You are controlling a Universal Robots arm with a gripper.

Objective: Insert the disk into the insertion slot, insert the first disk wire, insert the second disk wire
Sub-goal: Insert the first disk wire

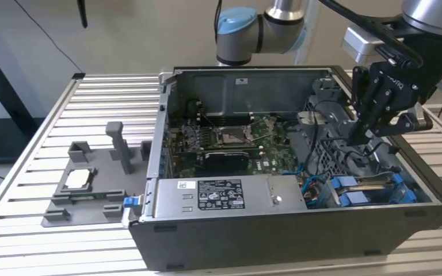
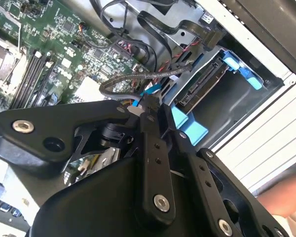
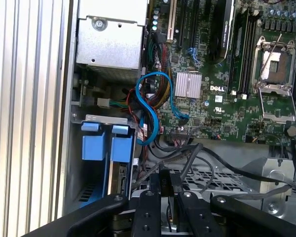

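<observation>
Fingers (image 2: 149,129) pressed together near disk (image 2: 202,86), seated in insertion slot (image 2: 237,106)

the computer case (image 1: 282,241) stands on the table (image 1: 113,98), a fixture tray (image 1: 60,213) at the exterior view's left. inside, the power-supply box (image 1: 221,195) lies near, the motherboard (image 1: 236,144) behind it, the disk (image 1: 370,188) at the exterior view's right of the box.

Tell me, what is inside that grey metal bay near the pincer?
The disk sits inside the insertion slot, clipped in its blue carrier. In the second wrist view the pincer covers part of the bay, so what lies there is hidden.
</observation>
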